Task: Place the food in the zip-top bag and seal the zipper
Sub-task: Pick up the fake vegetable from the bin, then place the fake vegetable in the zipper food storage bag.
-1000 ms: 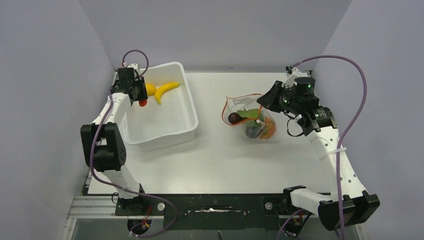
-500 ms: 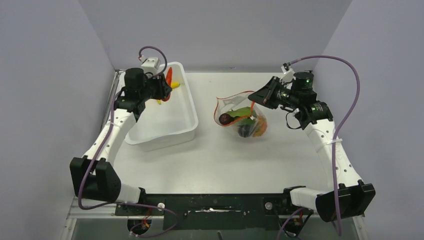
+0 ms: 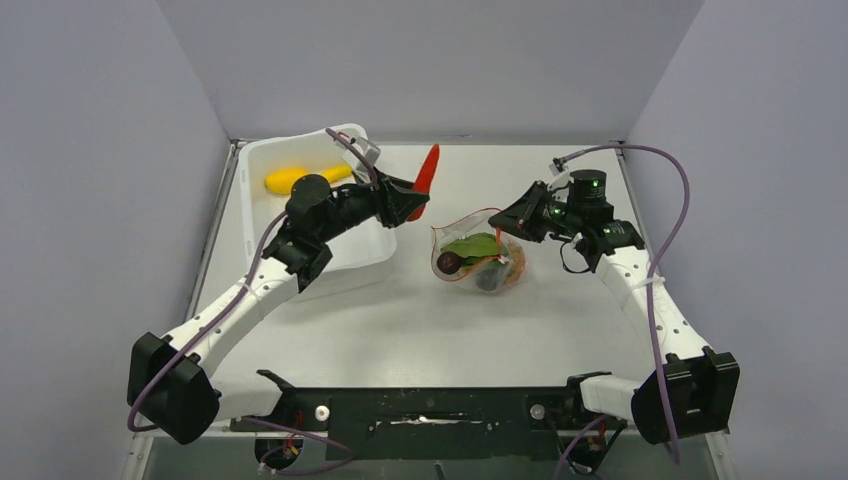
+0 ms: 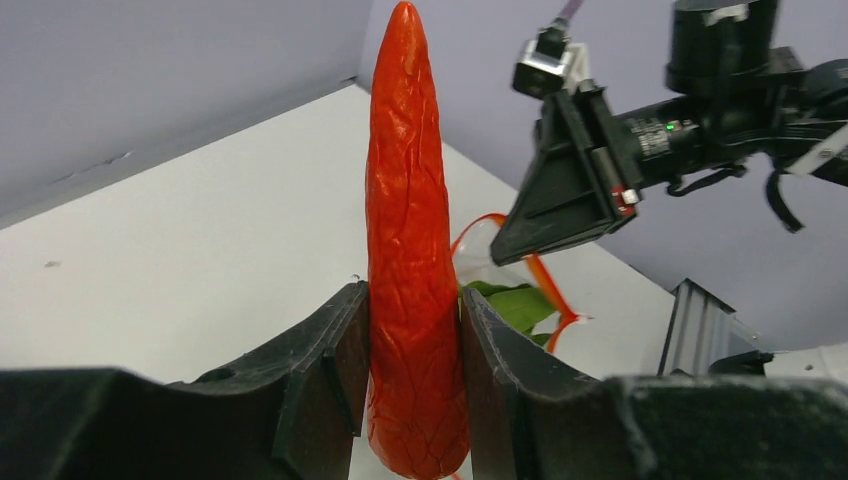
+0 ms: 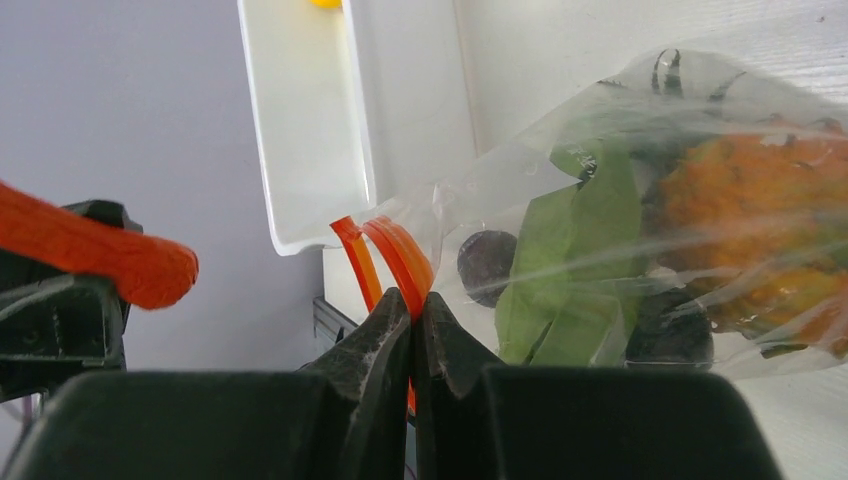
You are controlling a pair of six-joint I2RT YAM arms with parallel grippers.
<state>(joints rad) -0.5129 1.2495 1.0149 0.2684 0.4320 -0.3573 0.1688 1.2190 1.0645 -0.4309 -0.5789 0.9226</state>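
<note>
My left gripper [image 3: 412, 203] is shut on the red chili [image 3: 427, 171], held in the air just left of the bag's mouth; in the left wrist view the chili [image 4: 407, 240] stands upright between the jaws. My right gripper [image 3: 507, 226] is shut on the red zipper [image 5: 400, 255] at the right end of the mouth and holds the zip-top bag [image 3: 480, 250] open. The bag holds green leafy pieces [image 3: 472, 245], a dark round piece [image 3: 450, 263] and orange food [image 5: 760, 190]. A yellow banana [image 3: 295, 178] lies in the white tub [image 3: 262, 160].
The white tub stands at the back left, its near right part hidden under my left arm. Grey walls close in the table on three sides. A black rail [image 3: 430, 410] runs along the near edge between the arm bases.
My left gripper lifted the chili out of the tub and carried it right, to beside the bag's mouth. My right gripper moved slightly left and down with the zipper, shifting the bag left.
</note>
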